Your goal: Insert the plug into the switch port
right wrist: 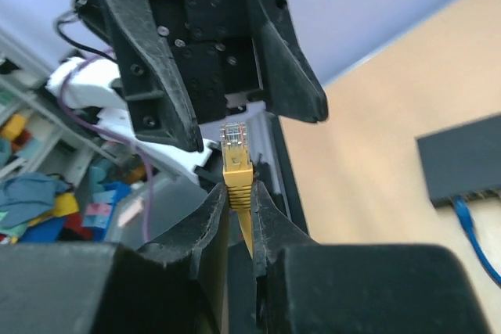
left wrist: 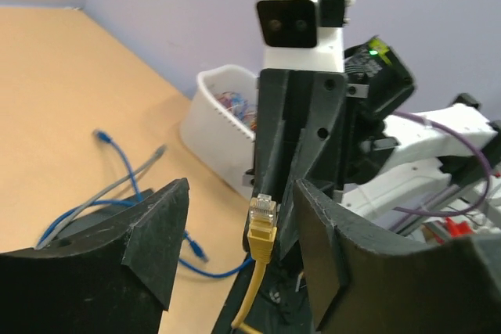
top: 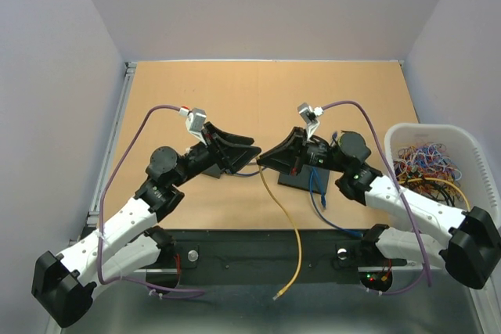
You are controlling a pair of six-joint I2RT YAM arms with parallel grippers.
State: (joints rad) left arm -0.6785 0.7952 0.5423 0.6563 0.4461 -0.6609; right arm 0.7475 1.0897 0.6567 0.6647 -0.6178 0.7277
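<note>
My right gripper (right wrist: 239,193) clamps the yellow cable (top: 296,248) just below the plug (right wrist: 235,146), my left gripper (left wrist: 239,193) stands open around it, and insertion into the switch (right wrist: 462,154) on the table is pending.

Robot lab: walled bench (top: 258,99) w/ cable bin (top: 430,128)

Pale lavender walls (top: 274,5) enclose a tan wooden tabletop (top: 258,91) (evenly lit), a metal rail (top: 119,134) along its left edge.
</note>
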